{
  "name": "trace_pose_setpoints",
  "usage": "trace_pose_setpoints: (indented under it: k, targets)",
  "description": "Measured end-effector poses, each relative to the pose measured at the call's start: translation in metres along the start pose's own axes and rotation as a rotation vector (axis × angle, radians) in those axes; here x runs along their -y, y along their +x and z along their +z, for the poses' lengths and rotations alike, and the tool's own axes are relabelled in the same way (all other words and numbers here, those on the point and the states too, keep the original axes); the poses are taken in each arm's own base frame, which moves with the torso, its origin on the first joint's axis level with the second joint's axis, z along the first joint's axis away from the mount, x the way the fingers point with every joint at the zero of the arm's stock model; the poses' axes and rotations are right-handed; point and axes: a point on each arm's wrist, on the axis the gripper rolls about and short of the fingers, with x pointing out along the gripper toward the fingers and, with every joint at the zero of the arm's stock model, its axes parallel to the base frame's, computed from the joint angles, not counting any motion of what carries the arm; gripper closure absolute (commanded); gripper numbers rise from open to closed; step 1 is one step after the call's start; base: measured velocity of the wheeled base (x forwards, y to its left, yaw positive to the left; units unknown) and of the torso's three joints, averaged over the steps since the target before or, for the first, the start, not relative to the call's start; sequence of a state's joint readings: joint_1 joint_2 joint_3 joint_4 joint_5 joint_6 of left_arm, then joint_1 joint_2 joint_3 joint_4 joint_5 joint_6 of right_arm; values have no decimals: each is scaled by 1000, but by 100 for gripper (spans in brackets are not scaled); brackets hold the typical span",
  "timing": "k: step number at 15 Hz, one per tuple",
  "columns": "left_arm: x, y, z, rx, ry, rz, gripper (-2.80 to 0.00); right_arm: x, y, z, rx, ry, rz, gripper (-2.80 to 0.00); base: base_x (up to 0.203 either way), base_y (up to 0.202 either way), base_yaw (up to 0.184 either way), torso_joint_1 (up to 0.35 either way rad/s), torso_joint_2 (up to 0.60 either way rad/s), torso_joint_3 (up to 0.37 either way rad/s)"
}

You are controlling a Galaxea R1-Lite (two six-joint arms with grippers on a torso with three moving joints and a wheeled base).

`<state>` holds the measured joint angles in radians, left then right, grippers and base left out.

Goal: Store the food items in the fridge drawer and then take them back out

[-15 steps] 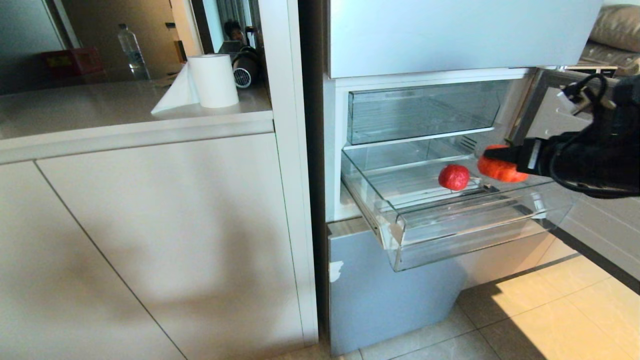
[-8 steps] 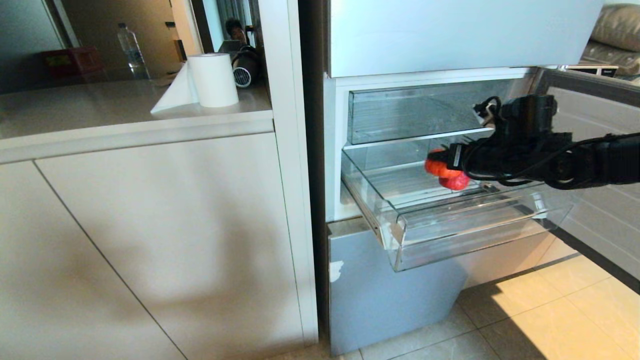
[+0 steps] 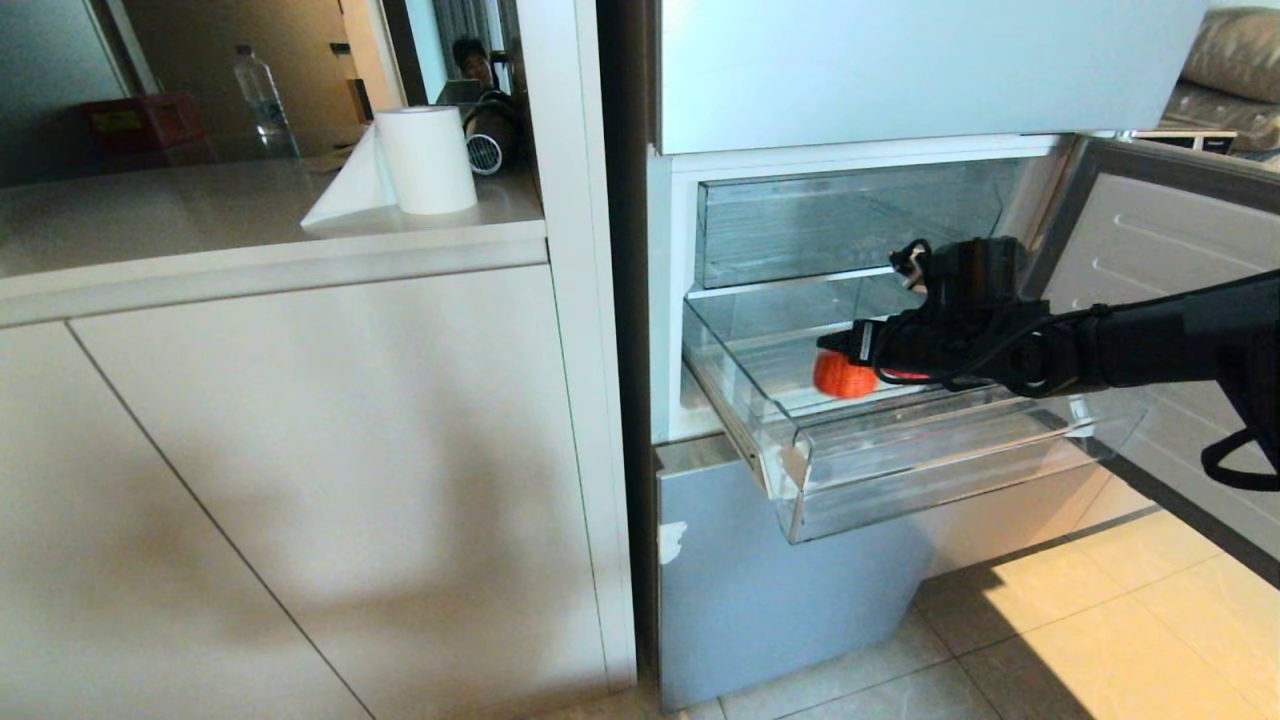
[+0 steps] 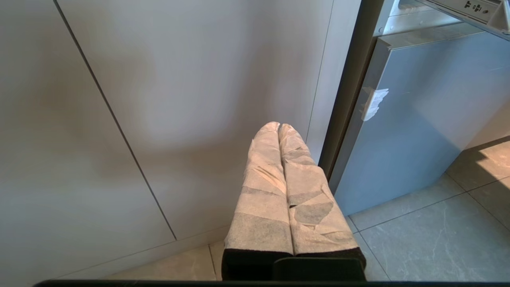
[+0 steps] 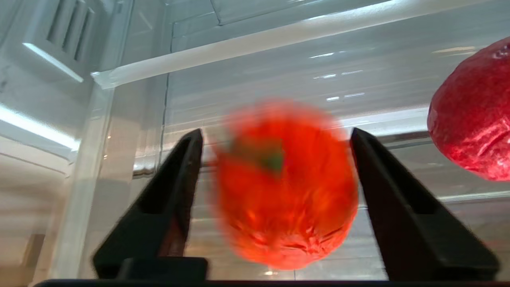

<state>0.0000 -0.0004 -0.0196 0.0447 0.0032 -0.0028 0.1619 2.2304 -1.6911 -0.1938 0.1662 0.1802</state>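
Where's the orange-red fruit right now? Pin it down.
In the head view the orange-red fruit is inside the pulled-out fridge drawer, toward its left, between the right gripper's parted fingers, with the red fruit beside it.

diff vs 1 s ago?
The right gripper carried the orange-red piece leftward from the drawer's right edge into the fridge drawer, past the glossy red piece. Its fingers have spread: there are gaps on both sides, and the blurred piece looks freshly released. Unchanged: drawer pulled out, red piece inside, left gripper shut and parked by the cabinet.
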Motion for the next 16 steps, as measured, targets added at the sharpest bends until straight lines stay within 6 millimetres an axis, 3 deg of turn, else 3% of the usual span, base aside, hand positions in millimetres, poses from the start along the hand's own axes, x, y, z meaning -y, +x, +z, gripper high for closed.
trace_pose_setpoints:
  k: [4, 5, 7, 10, 12, 16]
  targets:
    - [0, 0, 0, 0, 0, 0, 0, -2, -1, 6, 45, -5, -91, -280, 0, 0, 0, 0, 0, 0]
    - [0, 0, 0, 0, 0, 0, 0, -5, -6, 10, 58, -5, -91, 0, 0, 0, 0, 0, 0, 0]
    - [0, 0, 0, 0, 0, 1, 0, -14, -27, 25, 94, -9, -79, 0, 0, 0, 0, 0, 0, 0]
    - [0, 0, 0, 0, 0, 0, 0, -29, -80, 43, 133, -14, -63, 0, 0, 0, 0, 0, 0, 0]
    - [0, 0, 0, 0, 0, 0, 0, -34, -115, 32, 94, -12, -66, 0, 0, 0, 0, 0, 0, 0]
    - [0, 0, 0, 0, 0, 0, 0, -36, -180, -13, -24, -1, -85, 0, 0, 0, 0, 0, 0, 0]
